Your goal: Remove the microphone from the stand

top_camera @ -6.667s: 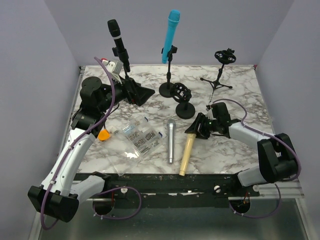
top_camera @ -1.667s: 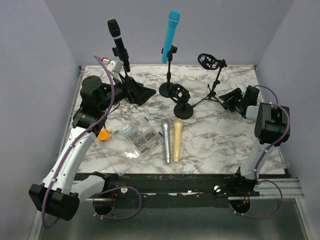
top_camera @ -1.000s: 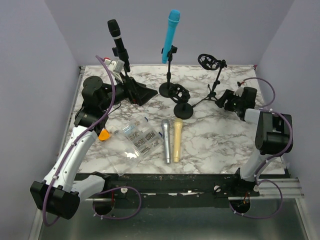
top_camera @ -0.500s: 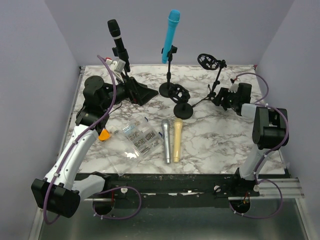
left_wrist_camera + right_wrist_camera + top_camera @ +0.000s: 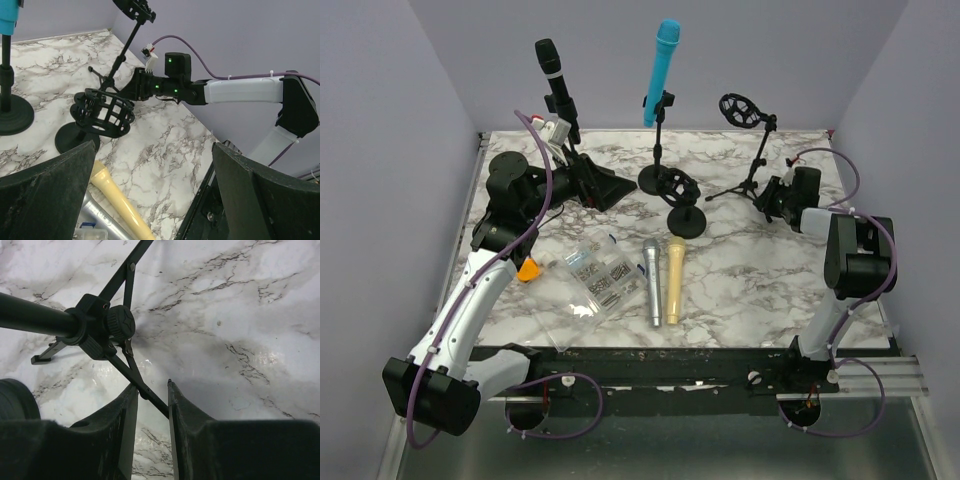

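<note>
A black microphone (image 5: 552, 75) stands in a stand at the back left, and a blue microphone (image 5: 662, 65) in a round-base stand (image 5: 657, 178) at the back middle. My left gripper (image 5: 608, 188) is open and empty, high up by the black microphone's stand; in the left wrist view its jaws (image 5: 155, 170) stand wide apart. My right gripper (image 5: 772, 197) is closing on a leg of an empty tripod stand (image 5: 760, 150), which is tilted. In the right wrist view the leg (image 5: 145, 390) runs between the fingers (image 5: 125, 410).
A silver microphone (image 5: 651, 283) and a gold microphone (image 5: 675, 280) lie side by side at the front middle. A short empty shock-mount stand (image 5: 685, 200) stands behind them. A clear plastic box (image 5: 595, 280) and an orange object (image 5: 527, 269) lie front left.
My right gripper laid the gold microphone beside the silver one, moved to the back right and began closing on the tripod's leg. The tripod is still tilted.
</note>
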You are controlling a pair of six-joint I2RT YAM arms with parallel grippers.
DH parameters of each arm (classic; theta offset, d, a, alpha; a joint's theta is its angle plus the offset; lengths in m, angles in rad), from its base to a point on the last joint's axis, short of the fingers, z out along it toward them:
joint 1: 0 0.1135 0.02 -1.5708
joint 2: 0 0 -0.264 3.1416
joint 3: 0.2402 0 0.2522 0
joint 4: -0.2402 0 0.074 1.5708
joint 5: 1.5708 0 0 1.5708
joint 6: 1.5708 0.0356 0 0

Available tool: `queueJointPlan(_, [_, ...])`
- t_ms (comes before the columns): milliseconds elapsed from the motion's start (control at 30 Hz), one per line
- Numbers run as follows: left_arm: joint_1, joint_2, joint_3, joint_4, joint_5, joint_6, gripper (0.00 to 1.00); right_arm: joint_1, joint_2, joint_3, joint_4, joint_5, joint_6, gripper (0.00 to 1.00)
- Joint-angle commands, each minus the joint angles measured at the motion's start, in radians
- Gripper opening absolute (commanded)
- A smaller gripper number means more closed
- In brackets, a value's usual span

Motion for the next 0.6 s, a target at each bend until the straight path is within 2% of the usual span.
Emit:
queueJointPlan(0, [0.005,-0.017,-0.008,0.022,0.025,0.000,0.98,0.003,-0.012,-0.050,-0.043,0.102,0.047,0.28])
queueJointPlan(200, [0.005,-0.018,-0.009,0.022,0.024,0.000,0.98,0.021,-0.057,-0.093,-0.080,0.245,0.100,0.13])
queueJointPlan(367, [0.005,-0.019,-0.009,0.026,0.028,-0.006,0.98,0.029,-0.109,-0.094,-0.161,0.287,0.184,0.12])
queueJointPlan(567, [0.005,-0.020,-0.010,0.027,0.028,-0.007,0.98,0.088,-0.109,-0.144,-0.158,0.286,0.405,0.12])
